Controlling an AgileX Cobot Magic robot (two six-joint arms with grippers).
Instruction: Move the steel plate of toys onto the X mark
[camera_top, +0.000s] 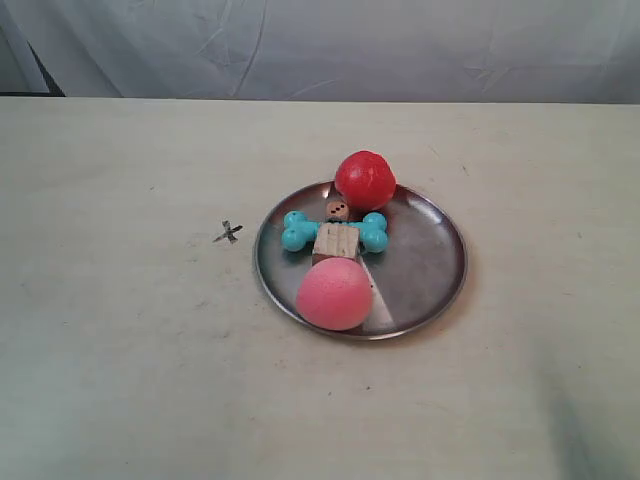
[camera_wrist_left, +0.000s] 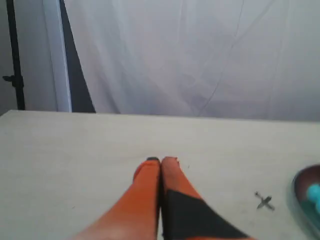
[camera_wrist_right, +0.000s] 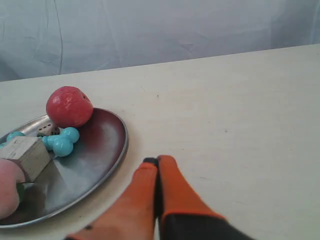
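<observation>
Five toys (camera_top: 338, 243) sit on the plate (camera_top: 430, 262): a red ball (camera_top: 364, 179), a pink ball (camera_top: 334, 294), and between them a bone (camera_top: 296, 231) with a block (camera_top: 334, 238) across it and a die (camera_top: 338, 209) beside it. The plate rests on the table (camera_top: 120, 380) near the X mark (camera_top: 228, 232), not touching it. I see the left gripper (camera_wrist_left: 161, 161) and right gripper (camera_wrist_right: 157, 161) with fingers pressed together, holding nothing
</observation>
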